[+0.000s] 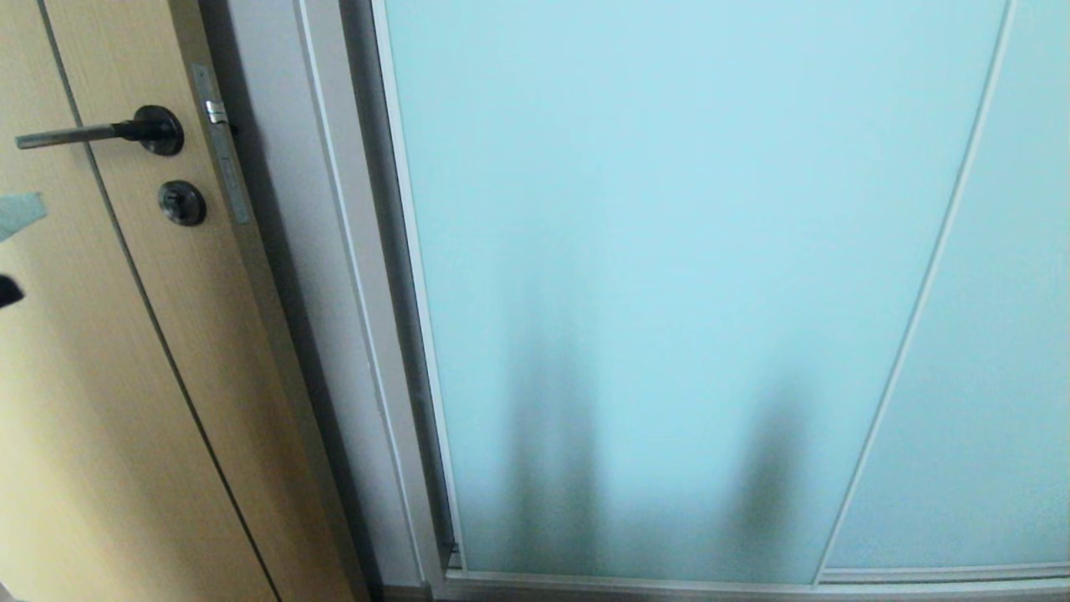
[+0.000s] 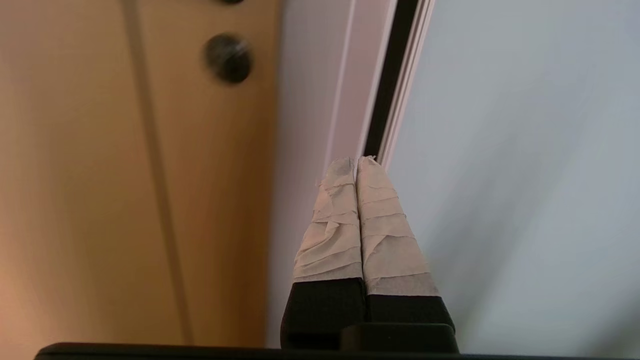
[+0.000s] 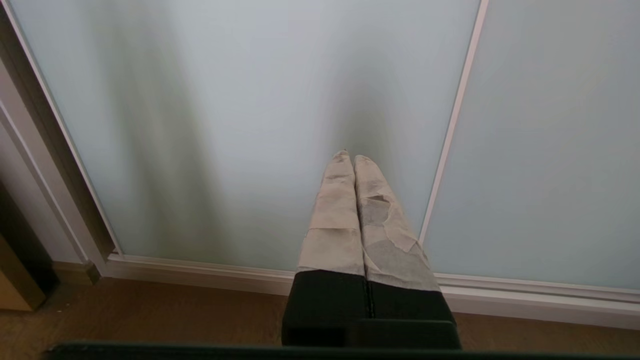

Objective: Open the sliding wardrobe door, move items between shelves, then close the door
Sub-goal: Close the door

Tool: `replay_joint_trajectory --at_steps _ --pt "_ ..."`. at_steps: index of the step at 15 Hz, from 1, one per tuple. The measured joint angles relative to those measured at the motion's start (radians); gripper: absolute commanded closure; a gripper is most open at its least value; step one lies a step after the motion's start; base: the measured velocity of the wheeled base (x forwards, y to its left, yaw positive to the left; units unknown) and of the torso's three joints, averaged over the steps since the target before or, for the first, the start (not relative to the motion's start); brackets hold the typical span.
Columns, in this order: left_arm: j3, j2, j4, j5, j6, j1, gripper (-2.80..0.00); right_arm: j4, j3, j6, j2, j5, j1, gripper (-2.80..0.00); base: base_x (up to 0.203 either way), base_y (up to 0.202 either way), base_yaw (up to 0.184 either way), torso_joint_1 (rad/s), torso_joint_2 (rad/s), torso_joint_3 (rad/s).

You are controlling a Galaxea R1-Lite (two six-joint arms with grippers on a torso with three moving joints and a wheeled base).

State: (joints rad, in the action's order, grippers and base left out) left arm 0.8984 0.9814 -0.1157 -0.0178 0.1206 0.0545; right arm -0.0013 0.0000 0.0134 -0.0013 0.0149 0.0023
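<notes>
**Wardrobe front, door shut: left gripper nearest the leading edge**

Setting: a wardrobe wall beside a tan wooden door [image 1: 125,376] with dark lever handle [image 1: 100,131]. Item: sliding wardrobe door [image 1: 669,276], frosted aqua glass, slim pale frame, standing closed against the white jamb [image 1: 334,293]; long axis upright. Left gripper [image 2: 356,162]: taped fingers pressed together, empty, tips aimed at the dark gap at that frame edge. Right gripper [image 3: 348,157]: clenched, empty, facing mid-panel, farther from the edge.
</notes>
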Motion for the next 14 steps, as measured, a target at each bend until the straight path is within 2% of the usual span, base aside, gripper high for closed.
replay_joint_trajectory --at_steps 2,5,7,9,10,13,14 --pt "-0.158 -0.184 0.012 -0.031 -0.043 0.018 0.00 0.000 0.000 0.000 0.000 0.000 0.000 0.00 0.000 0.000 0.000 0.000 0.00 0.000" --pt "-0.323 -0.435 0.084 -0.080 -0.090 0.030 0.00 0.000 0.000 0.000 0.000 0.000 0.000 0.00 0.000 0.000 0.000 0.000 0.00 0.000" --pt "-0.388 -0.571 0.169 -0.104 -0.102 0.034 0.00 0.000 0.000 0.000 0.000 0.000 0.000 0.00 0.000 0.000 0.000 0.000 0.00 0.000" --pt "-0.467 -0.645 0.186 -0.180 -0.093 0.034 0.00 0.000 0.000 0.000 0.000 0.000 0.000 0.00 0.000 0.000 0.000 0.000 0.00 0.000" --pt "-0.512 -0.667 0.186 -0.191 -0.091 0.023 0.00 0.000 0.000 0.000 0.000 0.000 0.000 0.00 0.000 0.000 0.000 0.000 0.00 0.000" --pt "-0.575 -0.700 0.188 -0.059 -0.102 -0.017 0.00 0.000 0.000 0.000 0.000 0.000 0.000 0.00 0.000 0.000 0.000 0.000 0.00 0.000" --pt "-0.601 -0.722 0.188 -0.044 -0.114 -0.022 0.00 0.000 0.000 0.000 0.000 0.000 0.000 0.00 0.000 0.000 0.000 0.000 0.00 0.000"
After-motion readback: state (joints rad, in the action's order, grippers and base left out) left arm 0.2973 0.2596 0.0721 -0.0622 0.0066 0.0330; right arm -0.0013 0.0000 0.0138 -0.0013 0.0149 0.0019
